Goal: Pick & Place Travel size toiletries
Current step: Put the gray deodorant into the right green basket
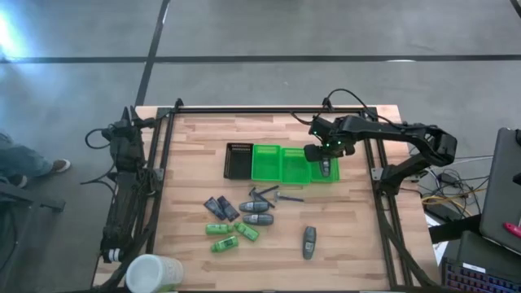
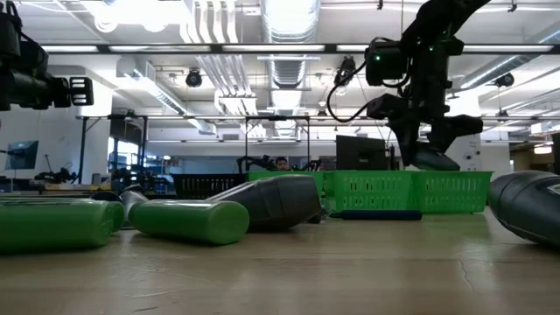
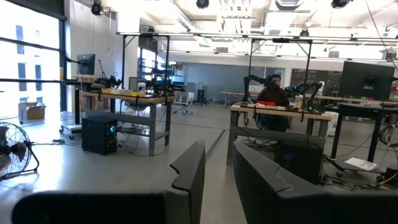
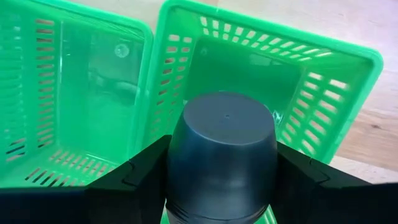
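Observation:
My right gripper is shut on a grey oval bottle above the rightmost green tray. On the table's near half lie more toiletries: two grey bottles, green tubes, dark packets, thin razor sticks, and a lone grey bottle. My left gripper is folded back beyond the table's left edge, its fingers a narrow gap apart, facing the room. My right gripper pinches the grey bottle's body between its two fingers, one on each side. It comes from above, slanting down, with the fingers along the bottle. The bottle's rounded end points down at the tray. It hangs tilted, lifted clear of tray and table.
A second green tray sits beside the first, and a black slotted tray stands left of them. A white cup stands at the near left corner. Bare wood lies near and right of the trays. A person sits far off.

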`<state>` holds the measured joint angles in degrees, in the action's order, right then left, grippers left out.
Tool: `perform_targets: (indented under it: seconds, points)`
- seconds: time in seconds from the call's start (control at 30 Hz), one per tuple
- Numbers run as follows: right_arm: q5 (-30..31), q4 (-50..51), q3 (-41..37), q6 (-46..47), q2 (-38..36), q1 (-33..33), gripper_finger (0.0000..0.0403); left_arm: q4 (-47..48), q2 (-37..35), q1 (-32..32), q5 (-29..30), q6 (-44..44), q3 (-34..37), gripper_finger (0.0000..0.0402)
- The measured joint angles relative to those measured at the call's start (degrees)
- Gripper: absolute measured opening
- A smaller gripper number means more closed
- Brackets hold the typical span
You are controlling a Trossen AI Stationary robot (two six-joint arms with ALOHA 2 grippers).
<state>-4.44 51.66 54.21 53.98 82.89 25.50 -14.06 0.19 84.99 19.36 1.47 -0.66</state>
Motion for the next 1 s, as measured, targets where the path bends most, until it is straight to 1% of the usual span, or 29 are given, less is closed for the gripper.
perform_targets:
  seconds: [0.43, 0.8, 1.0]
  points:
    - [-0.75, 0.52, -0.01, -0.15, 0.00, 0.00, 0.0208, 0.00, 0.00, 0.01, -0.01, -0.01, 0.00, 0.0088]
    - [-0.58, 4.33, -0.03, -0.02, 0.00, -0.91, 0.0271, 0.00, 0.02, 0.01, 0.00, 0.01, -0.01, 0.0087]
    - [3.55, 5.18, 1.82, 0.55, -0.52, -4.10, 0.0290, -0.01, 0.02, 0.00, 0.00, 0.01, 0.00, 0.0088]
